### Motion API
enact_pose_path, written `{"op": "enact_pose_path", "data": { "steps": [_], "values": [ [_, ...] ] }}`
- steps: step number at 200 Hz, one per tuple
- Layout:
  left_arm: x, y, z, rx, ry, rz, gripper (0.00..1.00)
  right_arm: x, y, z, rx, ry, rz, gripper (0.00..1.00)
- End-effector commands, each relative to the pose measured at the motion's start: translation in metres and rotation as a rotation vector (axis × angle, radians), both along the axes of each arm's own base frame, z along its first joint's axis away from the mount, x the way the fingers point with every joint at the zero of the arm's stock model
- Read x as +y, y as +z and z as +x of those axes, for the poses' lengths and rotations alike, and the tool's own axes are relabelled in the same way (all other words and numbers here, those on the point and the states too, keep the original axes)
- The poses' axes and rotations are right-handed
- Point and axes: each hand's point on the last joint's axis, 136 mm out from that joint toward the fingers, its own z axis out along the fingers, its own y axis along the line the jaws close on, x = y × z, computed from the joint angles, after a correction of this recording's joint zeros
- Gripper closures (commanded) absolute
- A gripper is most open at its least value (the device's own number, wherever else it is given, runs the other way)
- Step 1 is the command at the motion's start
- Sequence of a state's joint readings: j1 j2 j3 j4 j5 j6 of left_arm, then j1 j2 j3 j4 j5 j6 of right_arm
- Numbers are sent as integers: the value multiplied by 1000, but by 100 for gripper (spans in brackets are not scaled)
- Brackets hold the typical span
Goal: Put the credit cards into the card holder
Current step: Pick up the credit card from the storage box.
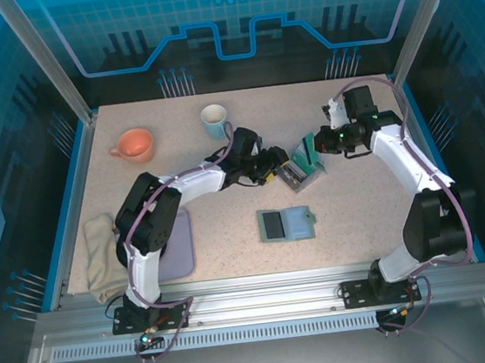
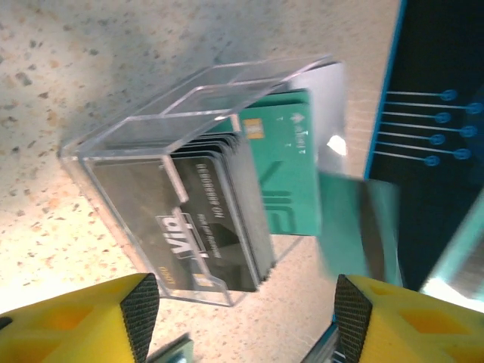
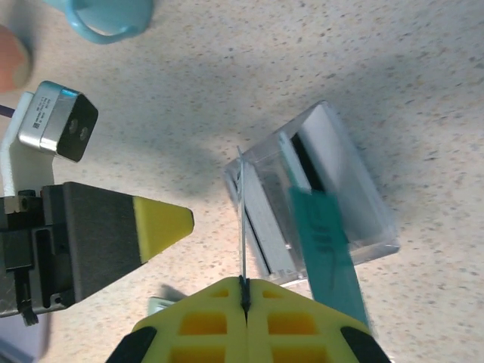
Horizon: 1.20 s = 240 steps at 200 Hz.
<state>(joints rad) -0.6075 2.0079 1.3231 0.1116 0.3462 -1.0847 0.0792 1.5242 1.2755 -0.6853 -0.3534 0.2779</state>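
Left fingers released at nine o'clock of clear plastic card box, probably steadying it; right fingers clench a thin plastic card.

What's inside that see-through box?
Inside the clear box stands a stack of cards: dark ones and a teal one. The cards in between overlap, so their faces and count are hidden.

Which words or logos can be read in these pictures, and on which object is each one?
"Via": white logo on the front dark card in the clear box.
"Vic" or similar, uncertain: large letters on the teal card.
Small print on both cards: too blurred to read.
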Motion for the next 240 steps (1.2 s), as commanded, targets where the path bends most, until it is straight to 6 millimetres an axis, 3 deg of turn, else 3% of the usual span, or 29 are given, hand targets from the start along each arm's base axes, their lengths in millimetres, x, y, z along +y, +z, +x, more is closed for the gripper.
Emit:
{"op": "enact_pose_path", "data": {
  "steps": [1,50,66,109,169,201,240],
  "values": [
    [4,37,7,-68,12,-136,33,14,19,-4,-9,20,147,100],
    [4,39,10,-60,7,-163,33,19,1,6,37,21,172,100],
    [2,36,9,-48,-1,-171,33,24,6,6,28,30,205,100],
    [-9,58,4,-101,-66,-282,30,39,19,-6,39,83,310,100],
    [-18,83,-2,-154,-132,-411,29,42,23,-14,52,77,388,100],
    [-22,92,-5,-162,-163,-469,40,40,20,-13,63,56,424,100],
    [-20,96,-9,-164,-168,-477,74,32,9,-16,96,24,432,100]
  ]
}}
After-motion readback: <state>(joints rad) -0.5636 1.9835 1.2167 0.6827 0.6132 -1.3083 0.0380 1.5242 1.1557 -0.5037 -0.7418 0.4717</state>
